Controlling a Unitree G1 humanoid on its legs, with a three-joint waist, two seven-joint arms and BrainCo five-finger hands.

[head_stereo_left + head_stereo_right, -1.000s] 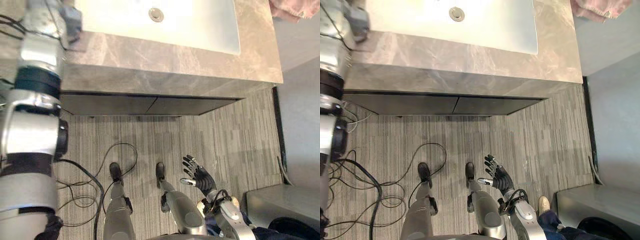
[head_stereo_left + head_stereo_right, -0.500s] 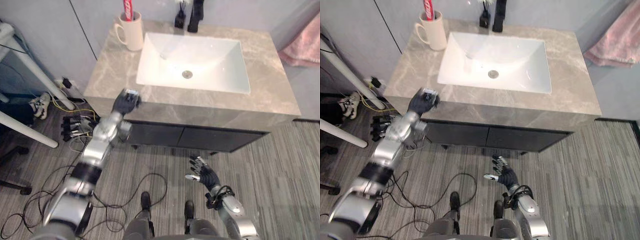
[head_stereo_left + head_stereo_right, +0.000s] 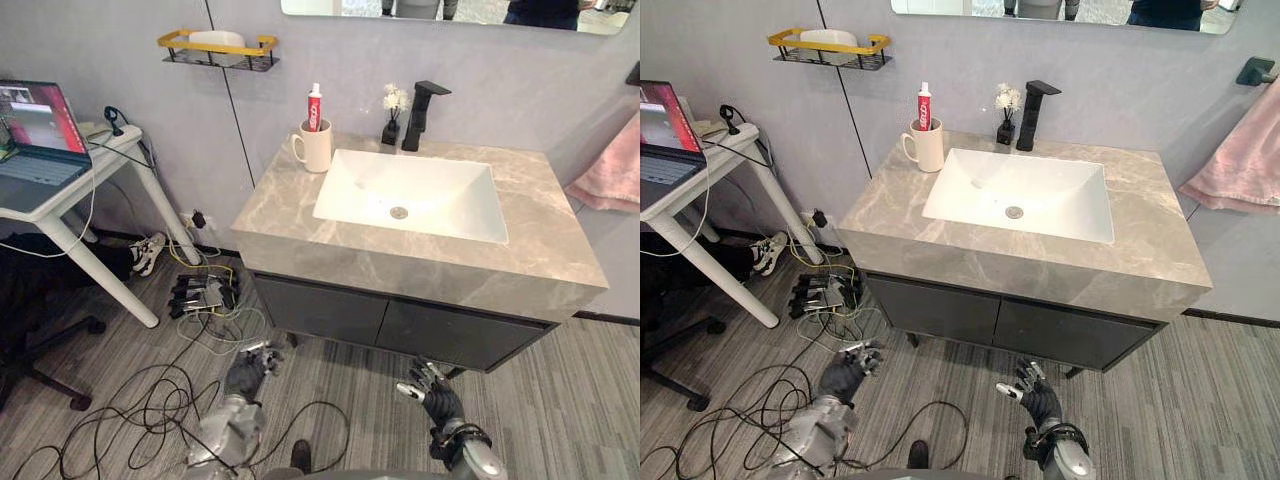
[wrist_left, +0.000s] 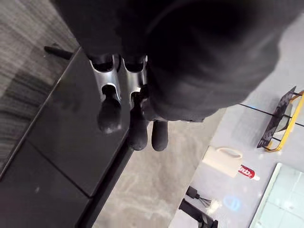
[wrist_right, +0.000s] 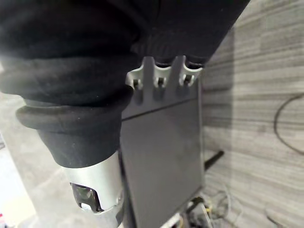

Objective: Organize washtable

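Down low, near the grey striped floor (image 3: pixel 560 400), the left hand (image 3: pixel 245 372) hangs with loose, open fingers and holds nothing. Half a second ago it was up at the front edge of the grey stone desk (image 3: pixel 540 250). Now it has dropped away, so I think the tidying is done. The right hand (image 3: pixel 432 393) is low too, fingers spread and empty. High above both hands, on the left hand's side, the cream mug (image 3: pixel 317 150) with the red and white toothpaste tube (image 3: pixel 314 105) stands on the desk.

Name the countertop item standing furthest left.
The cream mug holding the toothpaste tube; the flower vase and black faucet stand further right, behind the basin.
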